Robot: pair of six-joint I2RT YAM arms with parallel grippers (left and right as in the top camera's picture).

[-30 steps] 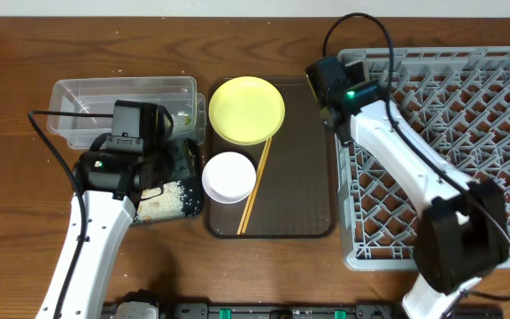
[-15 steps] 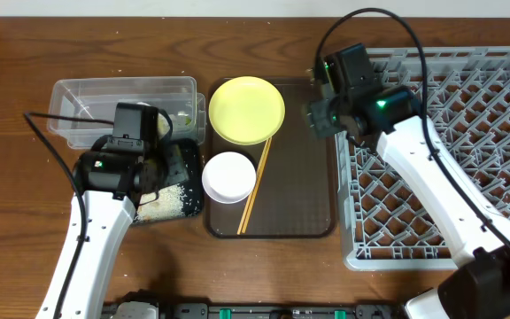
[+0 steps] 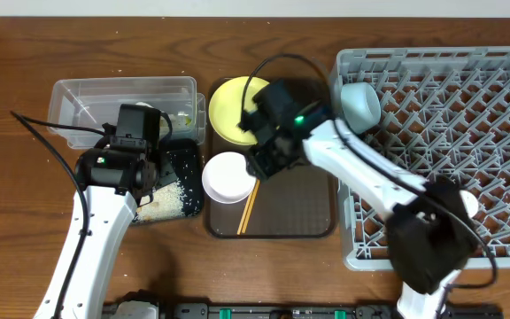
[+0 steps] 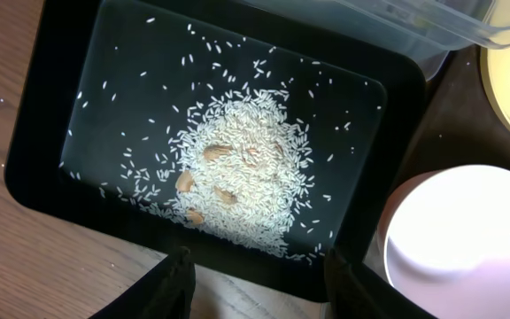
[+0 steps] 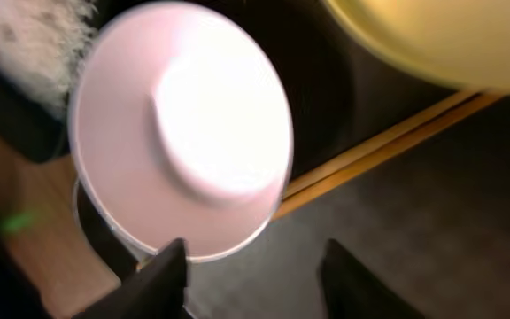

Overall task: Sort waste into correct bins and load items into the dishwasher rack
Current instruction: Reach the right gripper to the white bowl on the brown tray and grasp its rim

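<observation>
Gripper, right [image 5: 255,282], beside white bowl [image 5: 180,133]

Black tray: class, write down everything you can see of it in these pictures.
The black tray is shallow and rectangular with rounded corners, looking like glossy plastic. It lies flat on the wooden table, beside the clear tub. A heap of white rice sits in its middle with a few brownish bits, loose grains scattered around.

rice [image 4: 237,168] lies in the shallow tray [image 4: 34,156], the bowl [image 4: 467,239] just right of it
</observation>
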